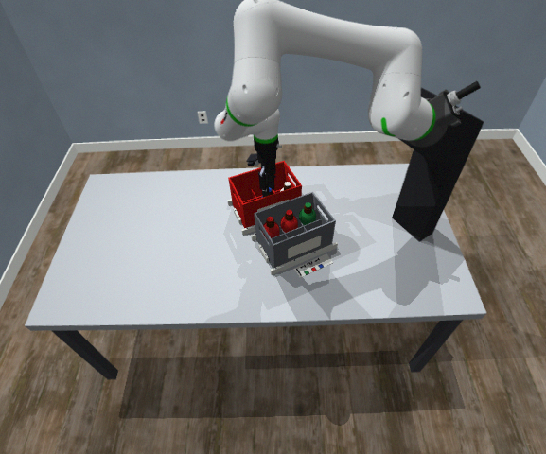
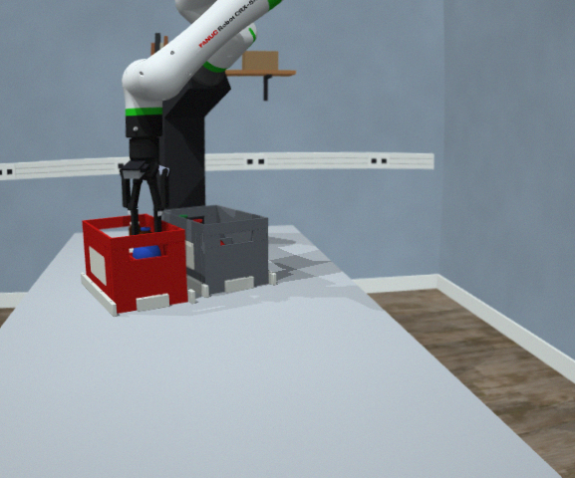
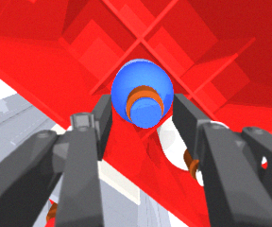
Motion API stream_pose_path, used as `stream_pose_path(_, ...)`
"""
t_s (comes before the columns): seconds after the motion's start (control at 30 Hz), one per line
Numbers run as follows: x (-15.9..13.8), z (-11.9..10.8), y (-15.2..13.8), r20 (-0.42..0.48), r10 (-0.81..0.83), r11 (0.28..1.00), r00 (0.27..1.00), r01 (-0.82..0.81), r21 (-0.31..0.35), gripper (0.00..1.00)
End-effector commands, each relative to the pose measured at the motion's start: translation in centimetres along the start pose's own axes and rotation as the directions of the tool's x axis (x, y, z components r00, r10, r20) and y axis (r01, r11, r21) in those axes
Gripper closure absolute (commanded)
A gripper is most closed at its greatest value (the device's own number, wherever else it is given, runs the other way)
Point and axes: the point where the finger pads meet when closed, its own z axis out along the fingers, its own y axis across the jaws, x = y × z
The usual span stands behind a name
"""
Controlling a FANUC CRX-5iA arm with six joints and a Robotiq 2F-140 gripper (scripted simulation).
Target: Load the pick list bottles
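Looking into the red crate (image 1: 243, 198), you see the gripper (image 3: 143, 125) lowered inside it, its jaws partly open and straddling the blue-labelled bottle (image 3: 142, 92) without closing on it, so it holds nothing; one white-capped bottle (image 1: 288, 184) stands in the next cell toward the arm's base. Beside it, long side to long side with a narrow gap between, your grey crate (image 1: 302, 244) holds three upright bottles in its far row: two with red labels (image 1: 270, 226) (image 1: 290, 220) and one with green (image 1: 307, 213). You find the pick list (image 1: 314, 268) lying on the table (image 1: 140, 253) against the grey crate's near side.
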Motion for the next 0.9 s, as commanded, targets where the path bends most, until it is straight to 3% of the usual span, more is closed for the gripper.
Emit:
stream_pose_path(0.0,0.07,0.23,0.03,-0.001,0.0,1.0,1.0,0.0,-0.001,0.56)
stream_pose_path(0.3,0.08,0.23,0.03,-0.001,0.0,1.0,1.0,0.0,-0.001,0.56)
stream_pose_path(0.33,0.08,0.01,0.03,-0.001,0.0,1.0,1.0,0.0,-0.001,0.9)
stream_pose_path(0.87,0.07,0.01,0.03,-0.001,0.0,1.0,1.0,0.0,-0.001,0.9)
